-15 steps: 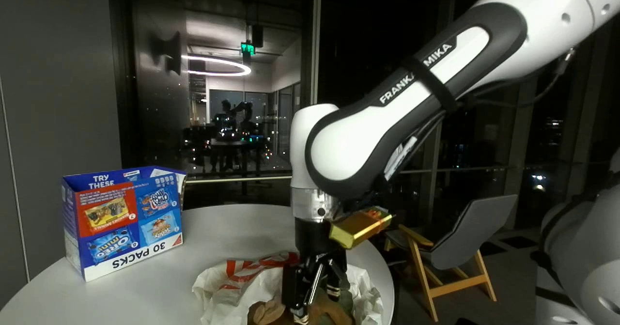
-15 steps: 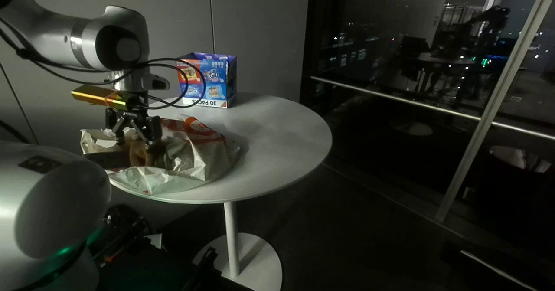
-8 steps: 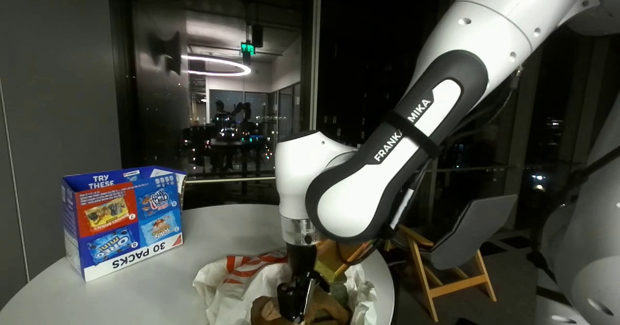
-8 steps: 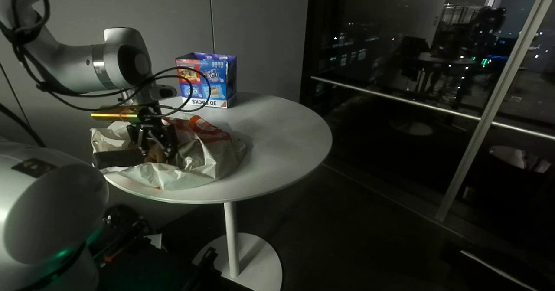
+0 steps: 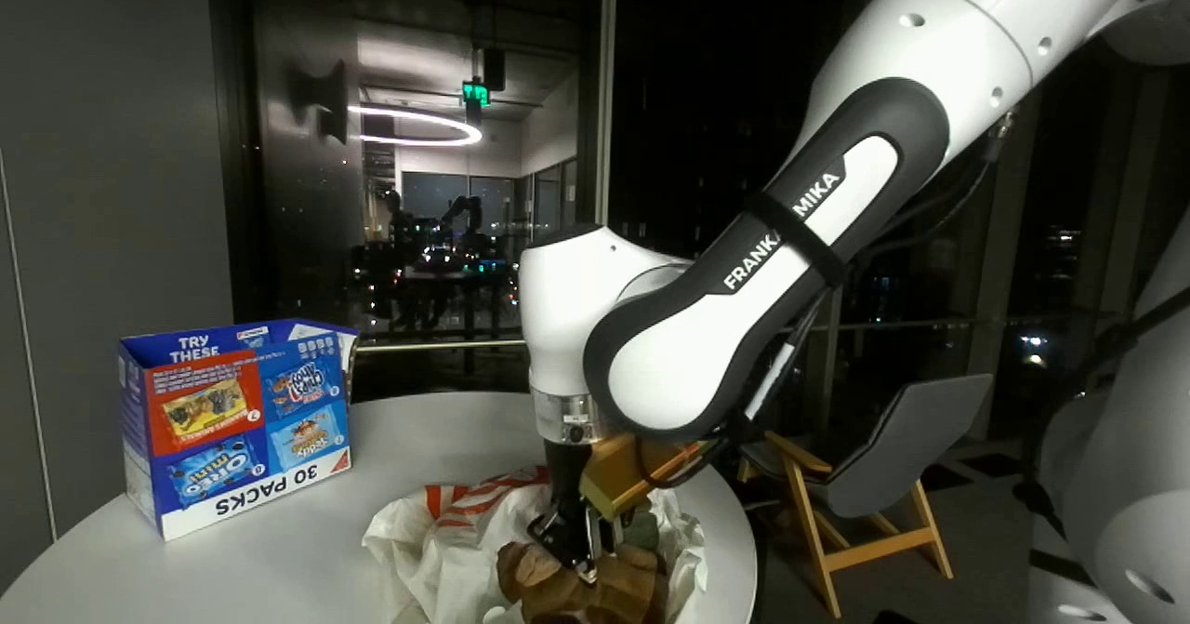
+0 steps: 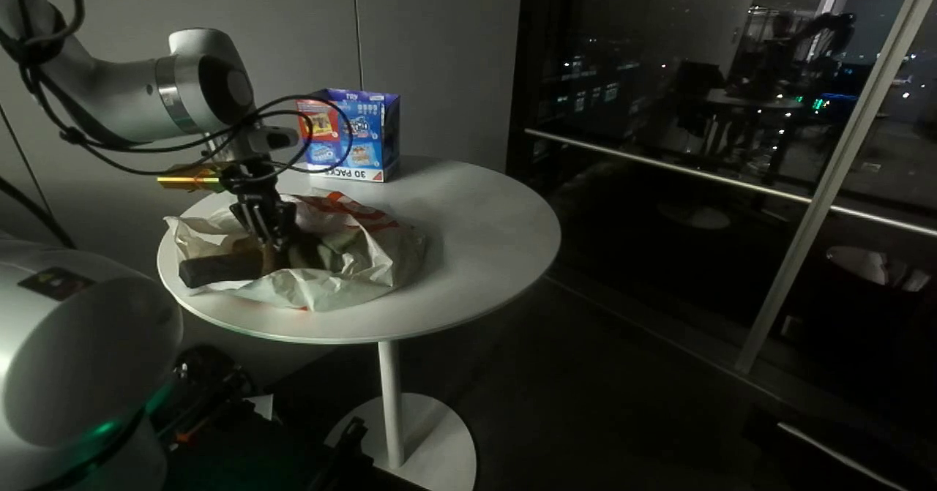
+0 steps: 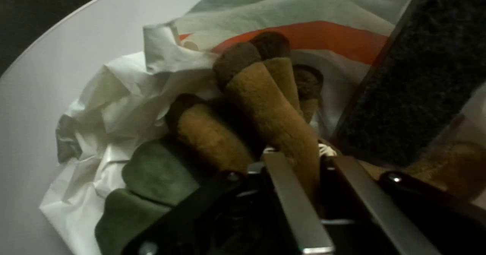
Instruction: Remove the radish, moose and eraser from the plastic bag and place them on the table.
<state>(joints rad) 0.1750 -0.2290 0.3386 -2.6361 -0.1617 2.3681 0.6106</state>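
Note:
The white plastic bag point(image 6: 377, 268) with red print lies spread open on the round table. Inside it is the brown plush moose point(image 5: 618, 587), its dark-tipped legs pointing up in the wrist view. My gripper point(image 7: 302, 154) is shut on the moose, with one leg point(image 7: 275, 114) pinched between its fingers. A dark felt eraser point(image 7: 421, 72) lies on the right in the wrist view; an exterior view has this eraser point(image 6: 219, 268) at the bag's mouth. Green plush leaves, apparently the radish point(image 7: 159, 171), lie beside the moose; the rest of the radish is hidden.
A blue snack box point(image 5: 237, 429) stands on the white table point(image 6: 483, 205), away from the bag, near the wall. The table's round edge runs close to the bag. A grey chair point(image 5: 892, 447) stands beyond the table by the windows.
My gripper has gone down into the bag, its jaws have come together on the moose's leg, and it has risen slightly. The bag and eraser have shifted a little along the table.

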